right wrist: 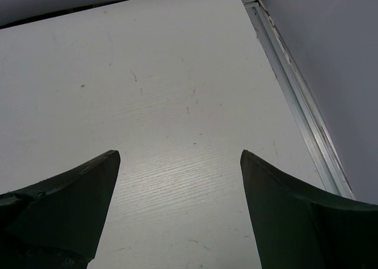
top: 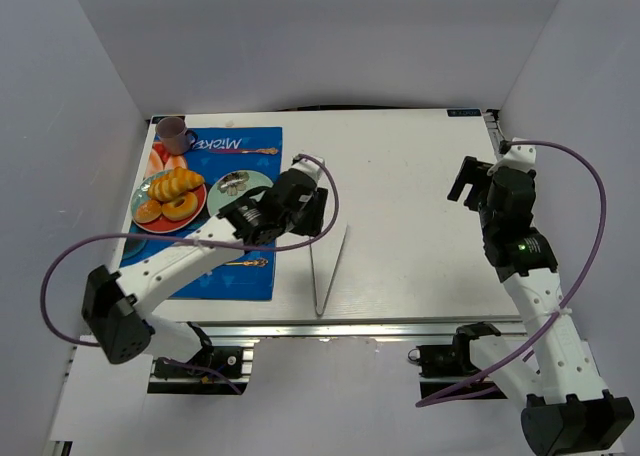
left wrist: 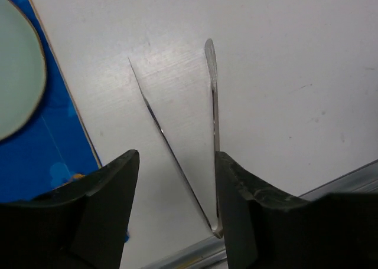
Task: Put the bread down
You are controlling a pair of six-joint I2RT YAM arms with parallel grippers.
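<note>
A red plate (top: 143, 191) on the blue placemat holds golden-brown pastries: a ridged croissant (top: 177, 183), a ring doughnut (top: 181, 208) and a small oblong piece that looks like the bread (top: 148, 212). Metal tongs (top: 331, 266) lie open in a V on the white table. My left gripper (top: 316, 216) hovers over them, open and empty. In the left wrist view the tongs (left wrist: 214, 104) lie between my fingers, one arm close to the right finger (left wrist: 236, 186), and my left gripper (left wrist: 176, 157) is open. My right gripper (top: 466, 184) is open and empty over bare table, as the right wrist view (right wrist: 180, 157) also shows.
A pale green plate (top: 222, 201) sits beside the red one, partly under my left arm; its edge shows in the left wrist view (left wrist: 18, 80). A mauve mug (top: 175, 131) stands at the back left. A spoon (top: 250, 151) is printed on the placemat (top: 250, 281). The table's metal rail (right wrist: 301, 98) runs along the right.
</note>
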